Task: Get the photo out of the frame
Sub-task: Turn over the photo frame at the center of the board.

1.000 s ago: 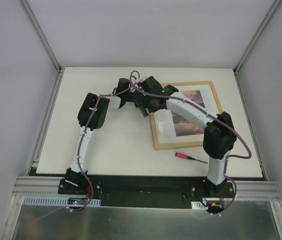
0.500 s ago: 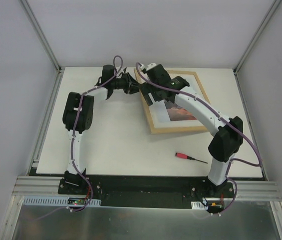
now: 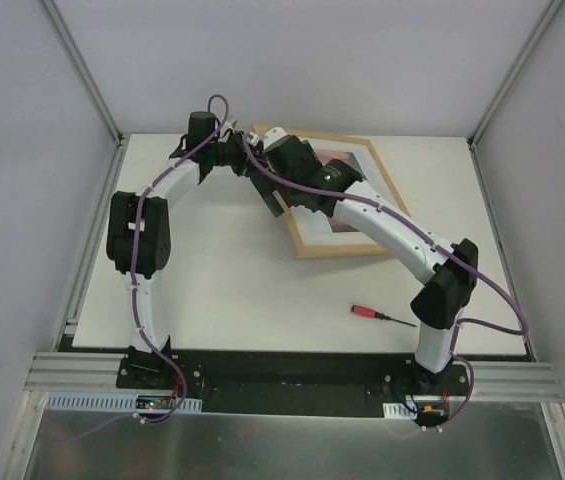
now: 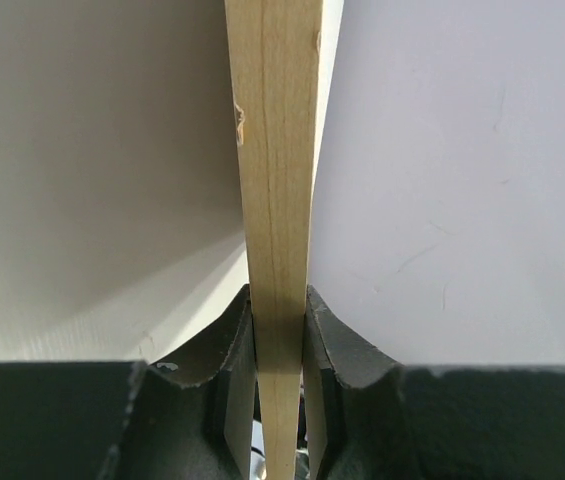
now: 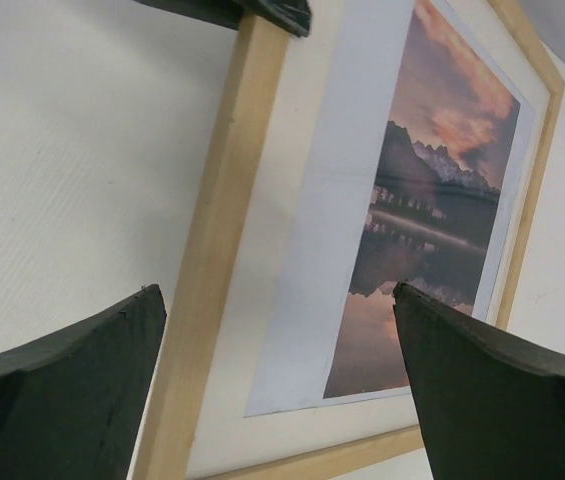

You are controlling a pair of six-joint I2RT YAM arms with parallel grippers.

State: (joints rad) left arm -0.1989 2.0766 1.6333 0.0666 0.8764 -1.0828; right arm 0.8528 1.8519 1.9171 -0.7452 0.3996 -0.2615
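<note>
The light-wood frame (image 3: 387, 190) is held tilted over the back middle of the table, its left side lifted, its front facing up. In it sits the photo (image 5: 427, 200), a sunset over mountains and a lake with a wide white border. From above, my right arm hides most of the photo. My left gripper (image 3: 251, 152) is shut on the frame's far left corner. In the left wrist view the wooden rim (image 4: 277, 180) stands clamped between both jaws of the left gripper (image 4: 280, 335). My right gripper (image 5: 272, 290) hangs wide open over the frame's left rail (image 5: 217, 250) and the photo's border, holding nothing.
A red-handled screwdriver (image 3: 374, 314) lies on the table in front of the frame, near the right arm's base. Metal posts and pale walls close in the table (image 3: 222, 290) on the left, right and back.
The frame has swung anticlockwise and shifted left and back, with my left gripper on its corner reaching further back. My right gripper followed leftwards over the frame and spread a little wider.
</note>
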